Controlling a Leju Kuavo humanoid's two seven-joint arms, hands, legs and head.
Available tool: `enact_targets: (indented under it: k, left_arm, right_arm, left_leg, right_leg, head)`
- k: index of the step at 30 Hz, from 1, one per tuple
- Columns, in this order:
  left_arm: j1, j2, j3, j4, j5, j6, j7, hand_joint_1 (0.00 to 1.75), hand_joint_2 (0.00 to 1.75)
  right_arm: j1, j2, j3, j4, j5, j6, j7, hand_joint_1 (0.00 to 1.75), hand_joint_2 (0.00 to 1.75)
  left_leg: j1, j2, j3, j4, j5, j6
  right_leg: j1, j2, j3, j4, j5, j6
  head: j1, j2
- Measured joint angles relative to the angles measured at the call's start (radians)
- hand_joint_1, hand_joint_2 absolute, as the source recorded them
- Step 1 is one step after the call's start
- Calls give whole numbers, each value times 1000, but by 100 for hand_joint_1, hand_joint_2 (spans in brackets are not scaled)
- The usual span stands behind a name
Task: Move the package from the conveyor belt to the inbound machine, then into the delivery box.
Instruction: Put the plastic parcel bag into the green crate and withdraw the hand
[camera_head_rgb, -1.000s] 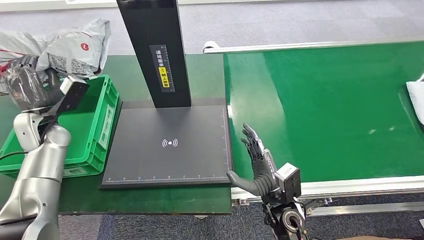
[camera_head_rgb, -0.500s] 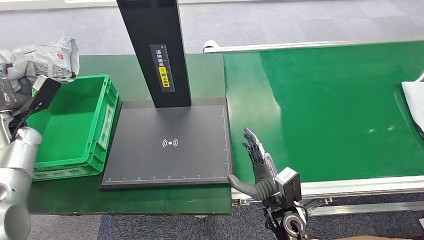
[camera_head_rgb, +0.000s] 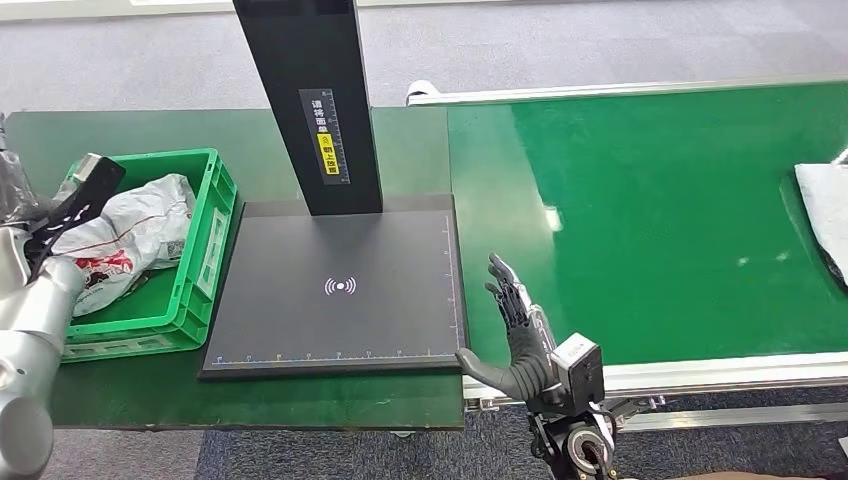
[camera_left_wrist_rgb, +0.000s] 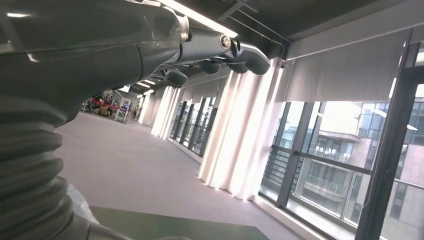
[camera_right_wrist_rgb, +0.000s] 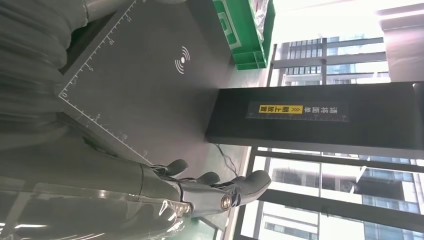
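The grey-white package (camera_head_rgb: 130, 235) with a red mark lies crumpled inside the green delivery box (camera_head_rgb: 205, 255) at the left, and its edge shows in the right wrist view (camera_right_wrist_rgb: 261, 11). My left hand (camera_left_wrist_rgb: 210, 50) has its fingers stretched out and holds nothing; its wrist (camera_head_rgb: 85, 190) is over the box's left rim. My right hand (camera_head_rgb: 515, 330) stands open, fingers up, at the near edge between the black inbound machine plate (camera_head_rgb: 340, 290) and the conveyor belt (camera_head_rgb: 660, 220). The right wrist view shows the same hand (camera_right_wrist_rgb: 200, 190) with nothing in it.
The machine's black pillar (camera_head_rgb: 310, 100) rises behind the plate. A second white package (camera_head_rgb: 825, 210) lies on the belt at the far right edge. Dark green table (camera_head_rgb: 260, 400) surrounds the box and the plate.
The package, held high at the left a second ago, has left my left hand and now lies in the green box. My left arm has swung outward to the left. My right hand barely moved.
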Motion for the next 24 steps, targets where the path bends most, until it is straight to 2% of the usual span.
enact_targets:
  k: [3, 8, 13, 16, 18, 20, 24]
  left_arm:
    - [0, -3, 14, 7, 58, -25, -59, 0, 175]
    - [3, -23, 81, 0, 247, -108, -239, 0, 175]
    - [7, -44, 130, -13, 316, -151, -292, 0, 175]
    - [29, -71, 171, -62, 515, -302, -387, 0, 175]
    - [64, -101, 194, -127, 681, -435, -432, 0, 175]
    - [118, -138, 198, -208, 812, -536, -442, 0, 175]
    - [316, -251, 142, -448, 1008, -660, -446, 0, 175]
  right_arm:
    - [3, 0, -2, -2, 2, 1, 0, 0, 175]
    - [3, 0, -9, -2, 2, 1, 0, 0, 175]
    - [3, 0, -17, -2, 2, 1, 0, 0, 175]
    - [4, 0, -21, -2, 2, 1, -1, 0, 175]
    - [5, 0, -25, -1, 2, 0, -1, 0, 175]
    - [5, 0, -28, -1, 2, -1, -1, 0, 175]
    - [5, 1, -37, 7, 4, -9, -1, 0, 175]
  left_leg:
    - [0, 0, 0, 0, 0, 0]
    - [0, 0, 0, 0, 0, 0]
    - [0, 0, 0, 0, 0, 0]
    - [0, 0, 0, 0, 0, 0]
    - [0, 0, 0, 0, 0, 0]
    - [-1, 1, 0, 0, 0, 0]
    - [-3, 1, 1, 0, -1, 1]
  right_leg:
    - [0, 0, 0, 0, 0, 0]
    - [0, 0, 0, 0, 0, 0]
    - [0, 0, 0, 0, 0, 0]
    - [0, 0, 0, 0, 0, 0]
    - [0, 0, 0, 0, 0, 0]
    - [-1, 0, 0, 0, 0, 0]
    - [-3, 1, 1, -1, -1, 1]
  head:
    - [0, 0]
    - [0, 0]
    - [0, 0]
    - [0, 0]
    - [0, 0]
    - [0, 0]
    - [0, 0]
